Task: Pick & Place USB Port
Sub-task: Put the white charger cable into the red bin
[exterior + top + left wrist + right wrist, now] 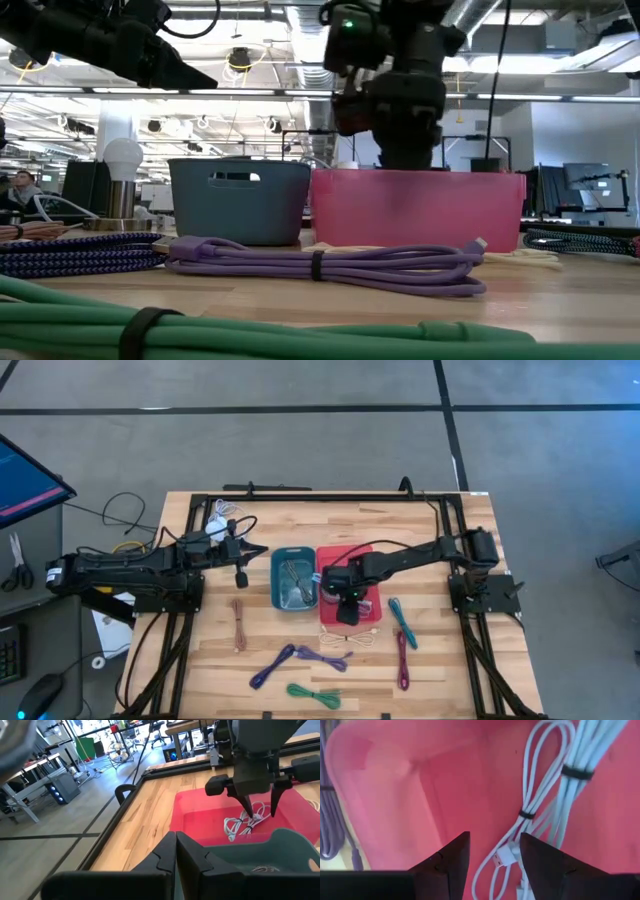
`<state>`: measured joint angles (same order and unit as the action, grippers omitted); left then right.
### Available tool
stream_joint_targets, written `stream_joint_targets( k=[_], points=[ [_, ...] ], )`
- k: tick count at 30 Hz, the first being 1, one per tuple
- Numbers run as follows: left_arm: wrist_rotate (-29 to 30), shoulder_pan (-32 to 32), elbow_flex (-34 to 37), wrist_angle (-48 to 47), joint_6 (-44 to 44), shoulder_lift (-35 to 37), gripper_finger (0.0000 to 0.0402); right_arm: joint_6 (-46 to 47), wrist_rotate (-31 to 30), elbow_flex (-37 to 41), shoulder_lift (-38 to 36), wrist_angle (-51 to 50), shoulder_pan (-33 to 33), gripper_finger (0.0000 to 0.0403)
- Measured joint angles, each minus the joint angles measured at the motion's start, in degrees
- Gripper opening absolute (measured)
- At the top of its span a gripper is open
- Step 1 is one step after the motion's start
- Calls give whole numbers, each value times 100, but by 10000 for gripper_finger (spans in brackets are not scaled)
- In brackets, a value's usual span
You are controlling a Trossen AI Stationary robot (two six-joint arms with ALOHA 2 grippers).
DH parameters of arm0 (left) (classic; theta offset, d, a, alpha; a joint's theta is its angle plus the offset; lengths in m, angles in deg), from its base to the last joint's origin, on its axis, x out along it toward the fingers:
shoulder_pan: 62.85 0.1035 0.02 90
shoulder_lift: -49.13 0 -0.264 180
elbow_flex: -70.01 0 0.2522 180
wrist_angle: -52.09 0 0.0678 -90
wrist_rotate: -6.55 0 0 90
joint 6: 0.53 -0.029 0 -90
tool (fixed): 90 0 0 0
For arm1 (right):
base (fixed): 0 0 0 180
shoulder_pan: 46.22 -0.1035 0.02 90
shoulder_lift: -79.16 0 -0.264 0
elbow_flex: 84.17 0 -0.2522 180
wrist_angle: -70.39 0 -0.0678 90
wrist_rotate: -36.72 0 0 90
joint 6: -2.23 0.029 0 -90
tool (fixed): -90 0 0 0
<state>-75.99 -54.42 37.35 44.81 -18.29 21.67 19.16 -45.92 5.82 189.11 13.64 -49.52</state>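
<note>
My right pincer (491, 862) hangs spread inside the red bin (450, 785), fingers pointing down at the white cable (540, 805), pinching nothing. The cable lies on the bin floor in 2 tied bundles, its USB plug (504, 856) just between my fingertips. I judge it light, limp and springy: loops will trail and sag, so the best hold is at a tie band or on the stiff plug, not on a loose strand. The bin walls rise close around, so I should lift straight up before moving sideways. Just beside stands the blue bin (293, 578), touching the red one. My left pincer (176, 851) waits pressed together near the blue bin's far side. More cables (320, 658) lie on the bench (200, 660) in front, most of them apart.
</note>
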Motion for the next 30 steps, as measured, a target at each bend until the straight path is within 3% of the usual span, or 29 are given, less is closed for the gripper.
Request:
stream_joint_targets(
  k=[13, 23, 30],
  points=[
    [-2, 0, 0, 0, 0, 0, 12, -539, -489, -836, 96, -765, 353, 154],
    [-2, 0, 0, 0, 0, 0, 12, -702, -503, -845, 96, -582, 554, 142],
    [-1, 0, 0, 0, 0, 0, 12, -701, -1063, -759, 96, -379, 578, 136]
  ],
)
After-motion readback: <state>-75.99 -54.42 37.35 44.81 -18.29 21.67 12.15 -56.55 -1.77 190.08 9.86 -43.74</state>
